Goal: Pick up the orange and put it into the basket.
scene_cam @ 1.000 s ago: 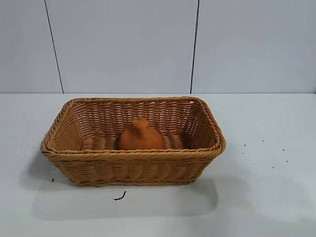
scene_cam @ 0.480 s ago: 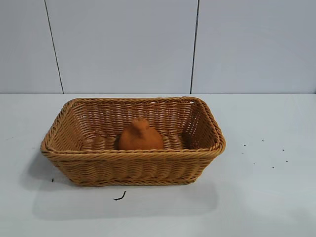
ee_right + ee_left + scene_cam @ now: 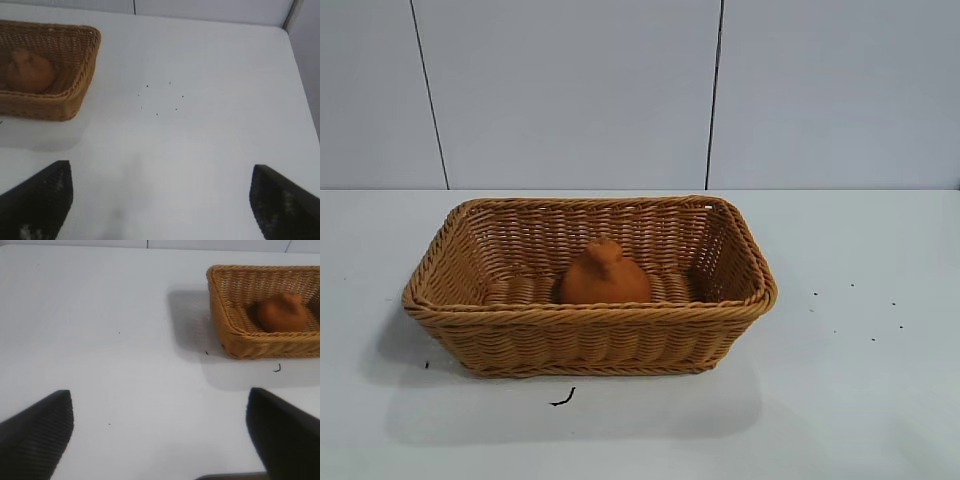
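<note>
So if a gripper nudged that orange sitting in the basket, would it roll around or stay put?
The orange looks lumpy with a stem bump on top, so it would probably wobble rather than roll freely. The basket walls slope up around it and should stop it. Its rough, wrinkled skin likely gives decent grip.

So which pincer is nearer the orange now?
Hard to call; neither is close. The left pincer and right pincer both hang open over bare table, clear of the basket holding the orange.

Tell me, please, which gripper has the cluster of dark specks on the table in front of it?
The right gripper: specks lie ahead; the left gripper faces nearly bare table.
</note>
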You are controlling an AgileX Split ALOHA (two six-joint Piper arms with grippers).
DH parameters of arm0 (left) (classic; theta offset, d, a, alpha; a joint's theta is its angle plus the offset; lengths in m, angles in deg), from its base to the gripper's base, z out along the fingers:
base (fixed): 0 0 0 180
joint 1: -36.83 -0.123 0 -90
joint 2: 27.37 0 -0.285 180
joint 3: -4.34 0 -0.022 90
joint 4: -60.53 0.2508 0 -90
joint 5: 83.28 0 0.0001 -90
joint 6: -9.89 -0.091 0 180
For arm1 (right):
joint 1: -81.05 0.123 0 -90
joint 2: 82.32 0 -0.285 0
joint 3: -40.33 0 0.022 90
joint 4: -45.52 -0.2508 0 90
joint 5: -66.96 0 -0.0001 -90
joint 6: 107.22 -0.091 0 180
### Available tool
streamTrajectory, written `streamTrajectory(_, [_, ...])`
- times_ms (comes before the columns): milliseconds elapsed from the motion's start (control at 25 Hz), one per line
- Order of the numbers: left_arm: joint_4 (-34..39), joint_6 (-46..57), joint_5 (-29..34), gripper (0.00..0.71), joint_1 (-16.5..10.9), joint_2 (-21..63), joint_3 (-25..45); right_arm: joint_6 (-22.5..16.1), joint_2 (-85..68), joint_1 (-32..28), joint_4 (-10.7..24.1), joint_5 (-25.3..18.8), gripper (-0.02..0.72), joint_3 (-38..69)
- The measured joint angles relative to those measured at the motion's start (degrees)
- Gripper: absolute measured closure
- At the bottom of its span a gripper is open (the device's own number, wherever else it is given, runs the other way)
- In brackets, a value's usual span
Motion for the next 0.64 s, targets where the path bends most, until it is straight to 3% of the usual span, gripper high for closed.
streamTrajectory(640, [0.00,0.00,0.00,0.037,0.00,0.00,0.00,0.05,-1.25,-0.49,-0.52,-0.19,0.008,0.00])
